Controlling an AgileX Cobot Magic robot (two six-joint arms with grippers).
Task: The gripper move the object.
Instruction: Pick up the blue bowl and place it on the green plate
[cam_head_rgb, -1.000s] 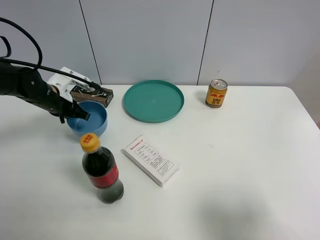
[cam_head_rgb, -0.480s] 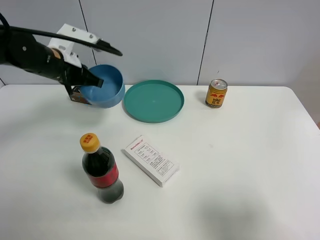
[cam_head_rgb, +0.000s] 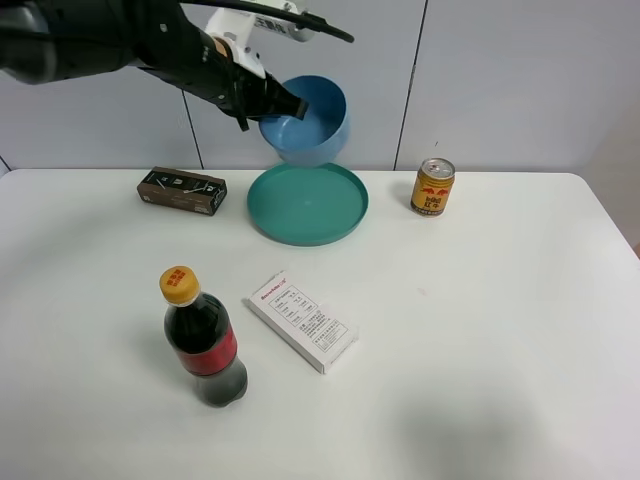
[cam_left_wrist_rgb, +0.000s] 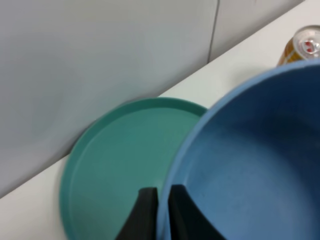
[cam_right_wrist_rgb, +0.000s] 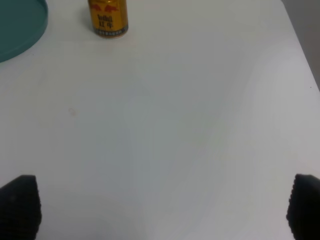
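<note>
My left gripper (cam_head_rgb: 285, 103) is shut on the rim of the light-blue bowl (cam_head_rgb: 310, 122) and holds it tilted in the air above the far edge of the teal-green plate (cam_head_rgb: 306, 202). In the left wrist view the jaws (cam_left_wrist_rgb: 161, 212) pinch the bowl's rim (cam_left_wrist_rgb: 250, 165), with the plate (cam_left_wrist_rgb: 120, 160) below. My right gripper is out of the exterior view; its two dark fingertips (cam_right_wrist_rgb: 20, 202) stand wide apart over bare table, holding nothing.
A dark box (cam_head_rgb: 182, 190) lies at the back left. A cola bottle (cam_head_rgb: 203, 340) stands front left, a white carton (cam_head_rgb: 302, 320) beside it. A yellow can (cam_head_rgb: 432, 186) stands right of the plate, also in the right wrist view (cam_right_wrist_rgb: 107, 18).
My left gripper lifted the bowl off the table from beside the dark box and carried it up and to the right, to above the plate.
</note>
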